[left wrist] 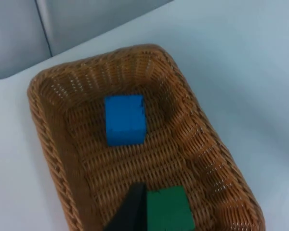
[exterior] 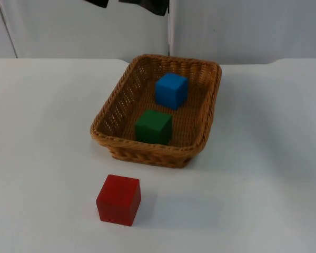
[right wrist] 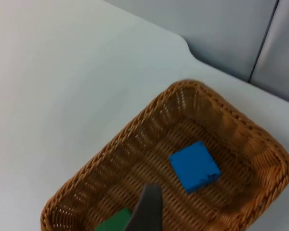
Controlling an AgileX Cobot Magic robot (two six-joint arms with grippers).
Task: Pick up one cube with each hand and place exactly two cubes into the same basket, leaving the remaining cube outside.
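Nearest the camera, a red cube sits alone on the white table, well apart from the wicker basket that lies beyond it at mid-table. Inside the basket rest two more cubes: a green cube toward the near wall and a blue cube toward the far end, the two close together but not touching. Both stand flat on the woven floor, and neither leans on the rim.

Both arms hang high above the basket's far end, against the grey partition wall, dark shapes at the top view's upper edge. A fingertip of the left gripper shows above the green cube in the left wrist view, and a fingertip of the right gripper stands over the basket's interior in the right wrist view. Neither claw carries a cube; whether the fingers of either are spread or pressed together cannot be told from these views.

With two cubes in one basket and the third left outside, the task appears to be at its closing step, the placing done. What remains, by this reading, calls only for the arms to draw clear without brushing the basket or disturbing the red cube.
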